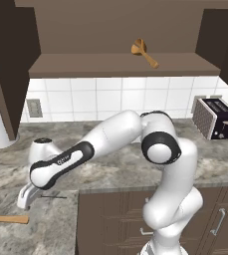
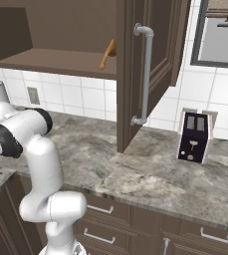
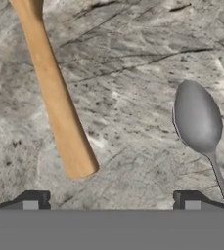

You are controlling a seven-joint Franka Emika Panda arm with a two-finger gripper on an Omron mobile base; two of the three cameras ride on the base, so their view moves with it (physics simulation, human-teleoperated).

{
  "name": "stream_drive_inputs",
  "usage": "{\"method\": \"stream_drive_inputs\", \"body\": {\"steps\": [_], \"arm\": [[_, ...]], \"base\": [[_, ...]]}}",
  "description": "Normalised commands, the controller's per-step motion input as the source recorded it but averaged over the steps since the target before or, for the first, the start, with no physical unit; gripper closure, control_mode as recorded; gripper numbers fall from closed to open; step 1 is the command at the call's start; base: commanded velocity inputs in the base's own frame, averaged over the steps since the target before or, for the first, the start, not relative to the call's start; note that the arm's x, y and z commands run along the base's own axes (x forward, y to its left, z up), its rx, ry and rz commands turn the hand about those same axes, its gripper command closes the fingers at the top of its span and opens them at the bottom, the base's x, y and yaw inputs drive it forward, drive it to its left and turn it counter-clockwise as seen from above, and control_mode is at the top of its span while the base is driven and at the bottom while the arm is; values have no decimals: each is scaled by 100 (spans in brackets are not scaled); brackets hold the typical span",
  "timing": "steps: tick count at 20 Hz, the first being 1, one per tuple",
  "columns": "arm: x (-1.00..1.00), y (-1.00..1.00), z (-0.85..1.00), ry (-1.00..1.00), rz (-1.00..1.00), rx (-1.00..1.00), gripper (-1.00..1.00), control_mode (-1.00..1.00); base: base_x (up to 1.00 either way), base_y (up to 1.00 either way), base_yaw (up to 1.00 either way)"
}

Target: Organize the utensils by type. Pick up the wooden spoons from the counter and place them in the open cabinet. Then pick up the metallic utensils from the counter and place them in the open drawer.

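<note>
Up at twelve o'clock from the left base, one wooden spoon [image 1: 144, 52] lies on the open cabinet [image 1: 120, 64] shelf; our gripper [image 1: 27, 195] hangs low over the counter [image 1: 56, 219]; a wooden handle [image 1: 7, 218] is cut off at eight o'clock; from the right base, that shelved spoon [image 2: 107, 54] is half hidden by the cabinet door [image 2: 145, 69]; along the hand, fingers [image 3: 33, 199] spread wide, empty; second spoon's handle [image 3: 55, 93] at eleven, metal spoon [image 3: 197, 119] at three; we judge most remains.

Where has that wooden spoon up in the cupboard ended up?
The wooden spoon lies on the open cabinet's shelf, right of its middle in the left base view, high above the toaster and counter.
</note>
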Motion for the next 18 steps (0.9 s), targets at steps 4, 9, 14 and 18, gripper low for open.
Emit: {"method": "stream_drive_inputs", "body": {"steps": [4,9,14,18], "arm": [[-17,25,0,-1,0,-2,-100,-100],[-22,28,0,-4,0,-5,-100,-100],[-13,20,0,-2,0,-3,-100,-100],[-2,10,-4,0,0,-1,-100,-100]], "base": [[0,0,0],[0,0,0],[0,0,0],[0,0,0]]}}
